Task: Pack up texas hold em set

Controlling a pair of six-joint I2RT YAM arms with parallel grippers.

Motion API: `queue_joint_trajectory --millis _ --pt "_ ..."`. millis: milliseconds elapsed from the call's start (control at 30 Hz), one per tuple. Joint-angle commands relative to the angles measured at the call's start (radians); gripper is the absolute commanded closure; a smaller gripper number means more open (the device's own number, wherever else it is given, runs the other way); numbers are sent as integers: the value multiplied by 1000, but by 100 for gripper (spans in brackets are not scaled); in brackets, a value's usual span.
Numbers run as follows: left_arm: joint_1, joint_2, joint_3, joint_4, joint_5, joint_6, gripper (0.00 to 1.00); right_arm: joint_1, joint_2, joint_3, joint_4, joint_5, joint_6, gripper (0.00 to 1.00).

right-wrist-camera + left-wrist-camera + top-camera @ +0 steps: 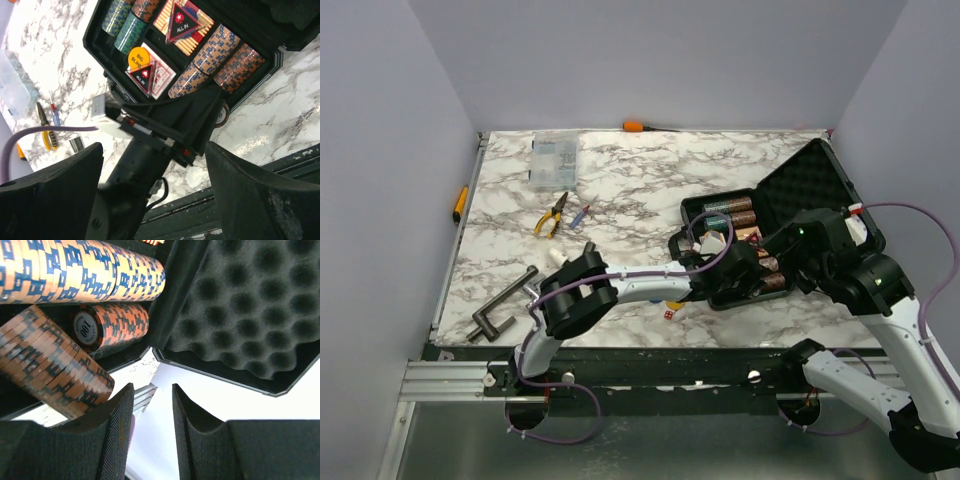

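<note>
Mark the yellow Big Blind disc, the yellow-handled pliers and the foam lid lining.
Yellow round Big Blind disc (pixel 138 56): right wrist view, printed face.
Yellow-handled pliers (pixel 554 211): top view, near pivot.
Black egg-crate foam lid lining (pixel 250 305): left wrist view, dimpled middle.

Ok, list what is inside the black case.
The case holds teal chip stacks, orange chip rows, two card decks, a yellow disc and triangular markers. The left arm hides its near corner.
</note>
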Motion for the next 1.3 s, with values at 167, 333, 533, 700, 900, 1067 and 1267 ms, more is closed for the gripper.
queue_joint_trajectory --millis 167,333,533,700,900,1067,1267 --pt "32 -66 -65 -28 71 161 60 6 -10 74 -144 142 -14 15" --pt "70 -149 -99 -30 147 372 54 6 -29 33 -155 151 -5 17" --pt "87 -234 -80 -51 228 631 53 5 -38 13 -119 135 -9 17" --pt "95 -255 -80 -177 234 779 62 5 -41 15 -108 147 -17 17" --pt "95 -216 -69 -285 250 839 79 5 -59 31 -127 167 -14 17" --pt "92 -152 -31 -303 287 859 90 5 -71 36 -153 185 -16 17" --pt "87 -59 63 -327 332 880 97 4 -68 57 -173 206 -29 17"
